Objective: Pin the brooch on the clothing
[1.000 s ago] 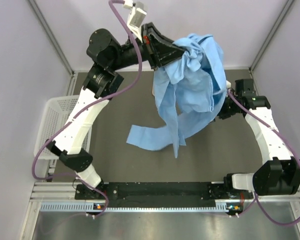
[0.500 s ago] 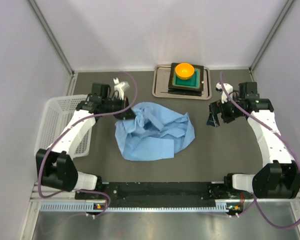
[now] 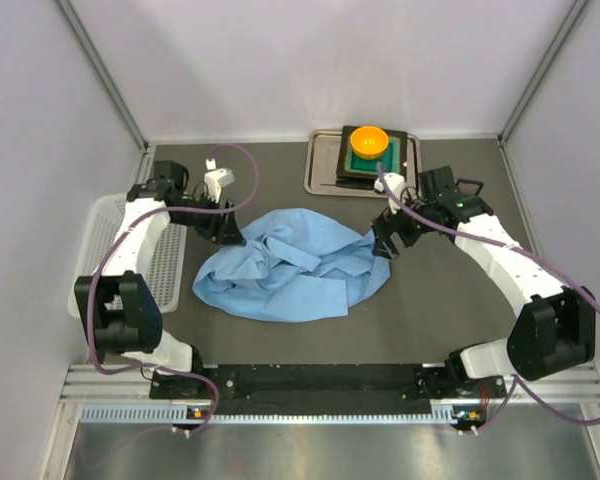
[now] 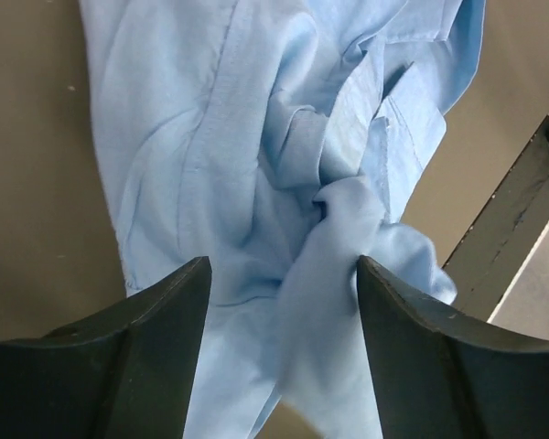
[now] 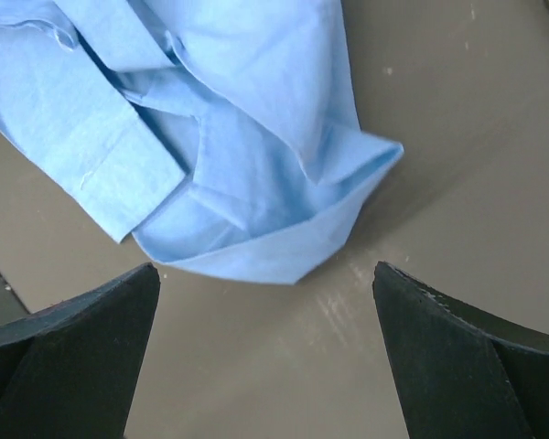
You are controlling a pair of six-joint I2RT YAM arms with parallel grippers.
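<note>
Brooch: could not be found in any view; whether it lay in the orange bowl (image 3: 369, 141) on the tray (image 3: 320, 178) could not be told.
Clothing (image 3: 290, 265): was found as a crumpled heap on the table (image 3: 450, 320), between the two grippers; no collar or label could be made out.
Left gripper (image 4: 282, 265): jaws were parted over a twisted fold at the heap's far left edge; one finger was brushed by the fold, but nothing was gripped.
Right gripper (image 5: 263, 270): jaws were spread wide above a hem corner at the heap's right edge; nothing was held.
Risk, bunched layers: several plies could be pierced together if the pin were driven in before the cloth was spread flat.
Risk, snag: the twisted fold could be dragged up by the left finger on lifting, and the heap tightened.
Risk, missed grasp: the thin hem could be skidded over, so that only the table was met.
Risk, small pin: a thing so slight could be dropped and lost among the folds.
</note>
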